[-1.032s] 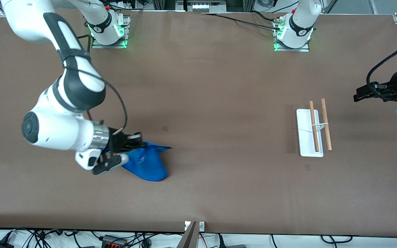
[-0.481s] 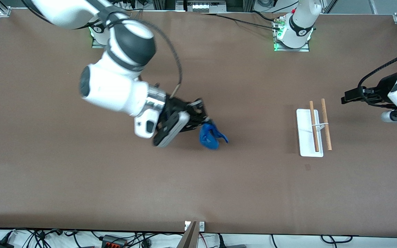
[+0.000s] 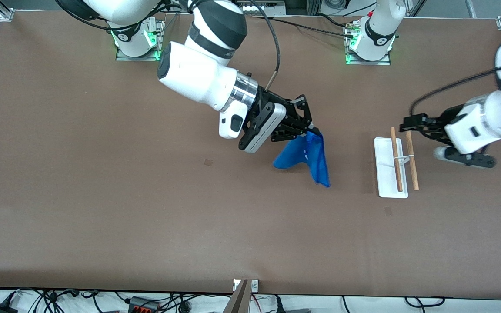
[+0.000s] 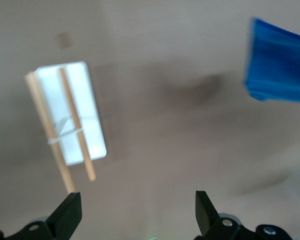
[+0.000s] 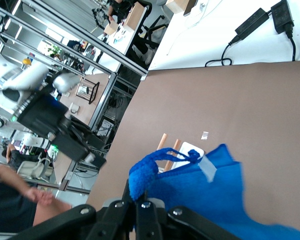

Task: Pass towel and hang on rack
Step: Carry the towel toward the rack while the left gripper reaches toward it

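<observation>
Right gripper (image 3: 311,127) clamped on towel (image 3: 307,157), aloft mid-table; left gripper (image 3: 407,125) jaws spread, over rack (image 3: 389,174).

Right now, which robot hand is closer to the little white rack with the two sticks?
The left. The left gripper hovers, jaws open, high above the rack's wooden bars. The right gripper is over mid-table, toward the left arm's end, holding the blue towel.

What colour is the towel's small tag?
Pale grey, on the blue towel; its tag shows best in the right wrist view.
</observation>
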`<action>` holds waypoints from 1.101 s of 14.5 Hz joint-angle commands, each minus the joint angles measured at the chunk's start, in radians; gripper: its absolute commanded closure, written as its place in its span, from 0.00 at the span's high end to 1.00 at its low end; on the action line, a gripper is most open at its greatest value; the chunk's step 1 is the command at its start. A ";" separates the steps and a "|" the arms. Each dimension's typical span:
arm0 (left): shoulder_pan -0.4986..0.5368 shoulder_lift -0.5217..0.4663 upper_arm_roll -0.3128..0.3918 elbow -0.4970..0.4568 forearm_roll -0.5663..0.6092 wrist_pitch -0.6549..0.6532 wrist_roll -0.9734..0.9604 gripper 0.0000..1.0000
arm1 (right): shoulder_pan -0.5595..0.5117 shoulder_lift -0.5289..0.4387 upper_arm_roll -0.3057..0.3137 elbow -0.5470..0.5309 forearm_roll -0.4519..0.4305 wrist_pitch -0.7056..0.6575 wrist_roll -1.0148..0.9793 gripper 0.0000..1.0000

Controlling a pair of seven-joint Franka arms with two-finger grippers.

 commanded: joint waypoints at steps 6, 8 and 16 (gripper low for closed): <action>0.001 0.026 -0.087 -0.071 -0.083 0.226 0.656 1.00 | -0.006 0.002 0.003 0.007 0.009 0.016 0.019 0.00; -0.002 0.050 -0.139 -0.066 -0.085 0.274 0.713 1.00 | -0.006 0.002 0.002 0.005 0.006 0.022 0.017 0.00; 0.001 0.067 -0.220 -0.058 -0.149 0.395 1.099 1.00 | -0.006 0.002 -0.001 0.004 0.003 0.032 0.016 0.00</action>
